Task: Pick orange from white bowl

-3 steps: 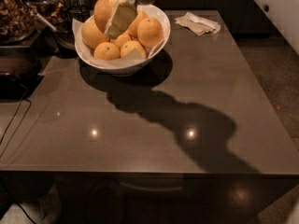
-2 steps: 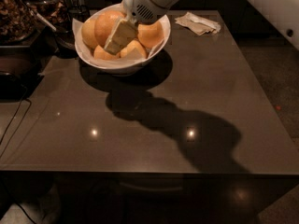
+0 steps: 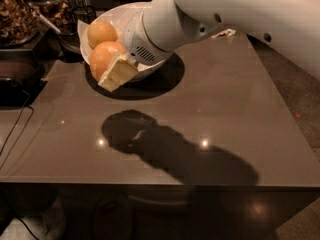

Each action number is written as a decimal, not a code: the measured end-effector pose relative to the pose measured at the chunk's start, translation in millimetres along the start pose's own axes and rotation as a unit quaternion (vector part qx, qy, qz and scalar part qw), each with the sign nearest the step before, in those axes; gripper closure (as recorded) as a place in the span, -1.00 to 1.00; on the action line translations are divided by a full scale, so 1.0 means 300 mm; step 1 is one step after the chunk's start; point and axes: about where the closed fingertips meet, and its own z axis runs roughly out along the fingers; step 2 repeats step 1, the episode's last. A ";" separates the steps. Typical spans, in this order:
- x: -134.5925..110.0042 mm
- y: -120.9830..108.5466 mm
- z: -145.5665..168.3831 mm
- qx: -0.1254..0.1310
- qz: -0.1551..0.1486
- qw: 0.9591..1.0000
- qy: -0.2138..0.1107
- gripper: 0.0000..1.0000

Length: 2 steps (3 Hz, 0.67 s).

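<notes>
My gripper (image 3: 109, 68) is at the front left rim of the white bowl (image 3: 111, 13), at the end of the big white arm. It is shut on a large orange (image 3: 101, 57), held above the table's surface just in front of the rim. One cream finger (image 3: 118, 73) lies across the orange's right side; the other is hidden behind the fruit. A second orange (image 3: 101, 32) sits in the bowl behind it. The arm hides most of the bowl and the other fruit.
Glass jars of brown food (image 3: 17, 14) stand at the back left beside dark trays. A crumpled white paper (image 3: 225, 33) lies behind the arm. A black cable (image 3: 14, 129) hangs at the table's left edge. The dark table (image 3: 210, 109) carries the arm's shadow.
The gripper went down among the oranges, closed on one and has come forward and down out of the bowl with it. The gripper is now closer to the table.
</notes>
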 end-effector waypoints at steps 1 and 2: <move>0.002 0.004 0.001 0.000 0.001 1.000 0.001 1.00; 0.002 0.004 0.001 0.000 0.001 1.000 0.001 1.00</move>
